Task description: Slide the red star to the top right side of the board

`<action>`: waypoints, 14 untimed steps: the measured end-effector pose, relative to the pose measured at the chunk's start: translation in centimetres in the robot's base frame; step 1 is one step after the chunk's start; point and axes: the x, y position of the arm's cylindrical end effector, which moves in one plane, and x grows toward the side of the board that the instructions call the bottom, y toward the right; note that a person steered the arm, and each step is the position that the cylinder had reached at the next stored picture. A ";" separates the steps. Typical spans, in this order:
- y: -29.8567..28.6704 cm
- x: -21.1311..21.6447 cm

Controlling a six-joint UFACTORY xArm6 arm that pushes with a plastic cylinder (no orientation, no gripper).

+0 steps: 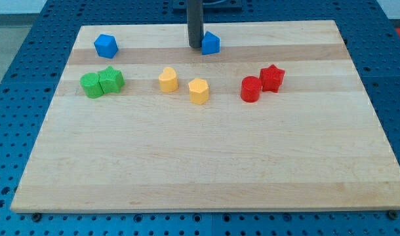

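Note:
The red star (273, 77) lies right of the board's middle, touching a red round block (250, 89) at its lower left. My tip (195, 46) rests near the view's top centre, just left of a blue block (210, 43). The tip is well up and to the left of the red star, apart from it.
A second blue block (105, 46) sits at the top left. A green round block (91, 85) and a green star (111, 80) touch at the left. A yellow block (168, 80) and a yellow hexagon (199, 90) lie mid-board. The wooden board (206, 164) has blue perforated table around it.

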 end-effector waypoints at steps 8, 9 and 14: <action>9.8 15.6; 10.6 19.3; 17.6 9.2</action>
